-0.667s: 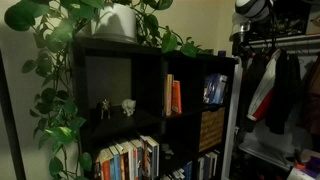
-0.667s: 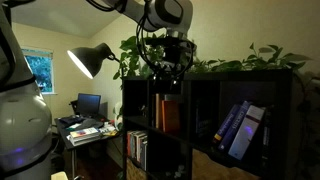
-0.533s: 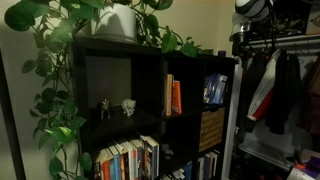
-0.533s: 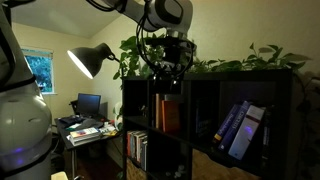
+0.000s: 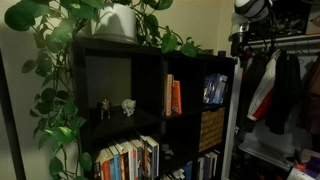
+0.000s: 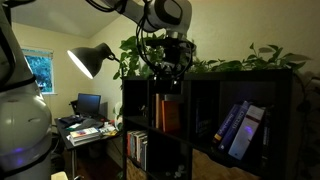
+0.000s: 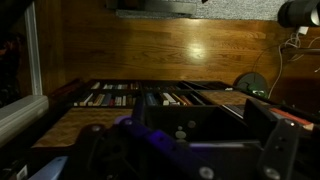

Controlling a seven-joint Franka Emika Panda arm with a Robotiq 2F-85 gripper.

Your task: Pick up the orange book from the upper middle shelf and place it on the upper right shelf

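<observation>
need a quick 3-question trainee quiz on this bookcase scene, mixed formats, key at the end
1. True or false: the gripper already holds the orange book.
2. Multiple choice: in an exterior view, what stands in the upper right shelf?
A) blue books
B) mugs
C) folded towels
3. Fill in: the cell directly below the upper right shelf holds a ____.

Key
1. False. The book stands in the upper middle shelf.
2. A
3. woven basket
</observation>
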